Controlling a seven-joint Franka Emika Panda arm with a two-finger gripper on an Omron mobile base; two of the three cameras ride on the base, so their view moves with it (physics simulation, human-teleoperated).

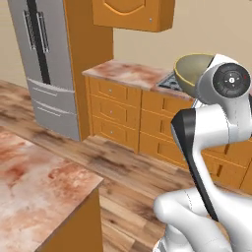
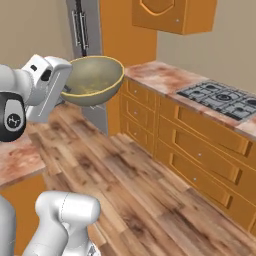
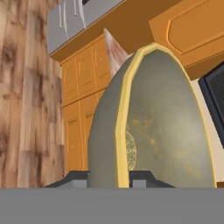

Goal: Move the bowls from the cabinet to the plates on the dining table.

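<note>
Base views flanking; hand view close.

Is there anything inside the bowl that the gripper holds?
The bowl shows just its bare, yellowish speckled inside; nothing lies in it. The gripper is shut on its rim. The near wall hides part of the bottom.

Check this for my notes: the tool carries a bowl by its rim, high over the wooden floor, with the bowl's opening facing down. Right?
Not quite. The bowl opens upward: the right base view shows its yellowish inside. The tool does clamp its rim, above the wooden floor.
</note>
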